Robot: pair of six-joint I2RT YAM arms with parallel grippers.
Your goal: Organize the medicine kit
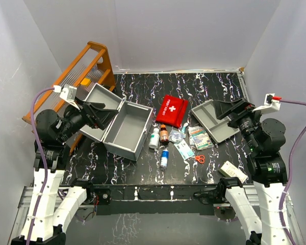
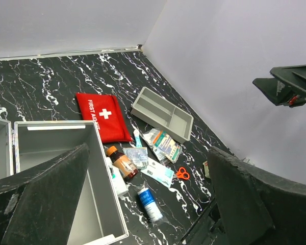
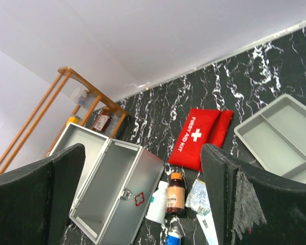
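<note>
The grey metal kit box (image 1: 126, 127) stands open and empty at centre left, lid (image 1: 99, 99) tipped back. Right of it lie a red first aid pouch (image 1: 172, 110), a brown bottle (image 1: 164, 133), a white bottle (image 1: 154, 138), a blue-labelled roll (image 1: 164, 158), packets (image 1: 199, 137), orange scissors (image 1: 200, 158) and a grey divided tray (image 1: 212, 120). My left gripper (image 1: 99, 113) hangs open and empty above the box (image 2: 106, 189). My right gripper (image 1: 232, 109) hangs open and empty above the tray (image 3: 280, 138).
A wooden rack (image 1: 86, 66) holding small items stands at the back left beside the box lid. A white carton (image 1: 233, 171) lies near the front right edge. White walls close in the table on three sides.
</note>
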